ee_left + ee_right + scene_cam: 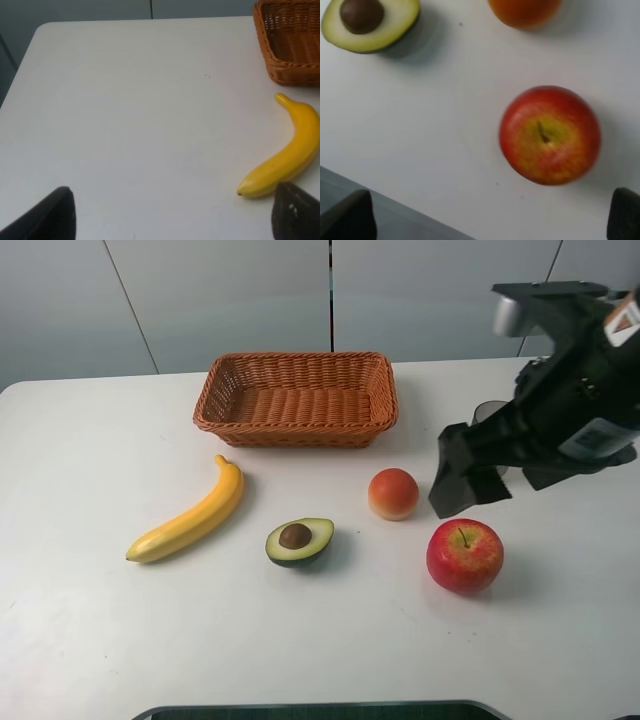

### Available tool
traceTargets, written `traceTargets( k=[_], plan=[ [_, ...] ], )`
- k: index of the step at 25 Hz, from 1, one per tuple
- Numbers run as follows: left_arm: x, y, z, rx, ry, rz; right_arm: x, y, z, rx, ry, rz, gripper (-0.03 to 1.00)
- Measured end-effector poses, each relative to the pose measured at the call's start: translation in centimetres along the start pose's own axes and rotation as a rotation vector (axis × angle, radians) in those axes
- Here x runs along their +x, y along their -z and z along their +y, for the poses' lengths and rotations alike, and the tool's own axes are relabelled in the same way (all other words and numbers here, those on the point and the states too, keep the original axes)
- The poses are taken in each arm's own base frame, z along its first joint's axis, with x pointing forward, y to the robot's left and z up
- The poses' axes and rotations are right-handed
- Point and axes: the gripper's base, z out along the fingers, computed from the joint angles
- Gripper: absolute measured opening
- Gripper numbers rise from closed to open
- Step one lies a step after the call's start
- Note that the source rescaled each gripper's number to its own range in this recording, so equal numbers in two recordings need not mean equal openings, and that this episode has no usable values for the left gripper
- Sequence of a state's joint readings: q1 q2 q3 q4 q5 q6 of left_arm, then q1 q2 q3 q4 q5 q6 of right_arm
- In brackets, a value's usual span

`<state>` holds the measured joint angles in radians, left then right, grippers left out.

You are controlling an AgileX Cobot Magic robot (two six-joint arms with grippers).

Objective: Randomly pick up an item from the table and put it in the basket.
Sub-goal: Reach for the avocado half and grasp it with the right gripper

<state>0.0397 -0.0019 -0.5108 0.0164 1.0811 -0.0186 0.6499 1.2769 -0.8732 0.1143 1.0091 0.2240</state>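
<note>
The halved avocado point(299, 541) lies flesh up, its brown pit showing, on the white table point(90, 640) in front of the basket. It also shows in the right wrist view point(370, 25). The orange-brown wicker basket point(296, 400) stands at the back middle with nothing in it. Its corner shows in the left wrist view point(292, 45). My right gripper point(468, 480) is open and empty. It hovers above the table, right of the avocado, over the red apple point(464, 555). In the right wrist view point(487, 220) its dark fingertips point(350, 217) frame the apple point(549, 134). My left gripper point(172, 217) is open and empty over bare table.
A yellow banana point(190, 512) lies left of the avocado and shows in the left wrist view point(282, 157). A small orange-red round fruit point(393, 493) sits between the avocado and the apple. A grey cup point(488, 412) stands partly hidden behind the right arm.
</note>
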Motion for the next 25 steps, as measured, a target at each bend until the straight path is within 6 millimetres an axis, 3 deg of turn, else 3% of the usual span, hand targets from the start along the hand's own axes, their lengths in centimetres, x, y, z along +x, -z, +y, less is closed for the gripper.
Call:
traceTargets(
  k=[15,25],
  plan=[
    [0.0,0.0,0.0,0.0,0.002,0.0,-4.3,-5.1,7.6,0.019,0.124,0.112,1.0],
    [0.0,0.0,0.0,0.0,0.002,0.0,-6.7,-8.7,10.2,0.08,0.073,0.132,1.0]
  ],
)
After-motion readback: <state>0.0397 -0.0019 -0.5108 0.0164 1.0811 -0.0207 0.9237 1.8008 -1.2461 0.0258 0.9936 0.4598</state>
